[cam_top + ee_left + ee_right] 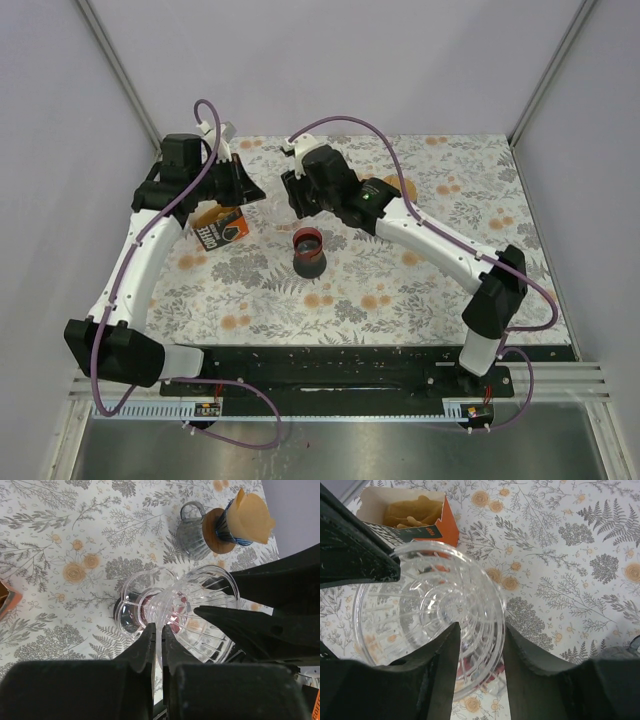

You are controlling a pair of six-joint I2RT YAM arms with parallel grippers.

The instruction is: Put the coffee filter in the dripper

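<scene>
1. Surface [450,260]: floral-patterned, and it carries the box and cup listed below.
2. Box [445,527]: orange and open, lying near the dripper. It holds tan papers, and I take the coffee filter [415,511] to be among them, not yet picked.
3. Dripper [420,610]: clear and ribbed, held up in the air between the tools, off the dark red cup [308,262]. I find its cone empty, so in my judgement the whole job is left: fetch a paper and seat it.
4. Right tool [480,626]: partly open, straddling the dripper's rim with one finger over the cone and one outside. I cannot confirm a grip.
5. Left tool [158,627]: closed to a thin slit, with no paper in it. It holds the dripper's rim.
</scene>
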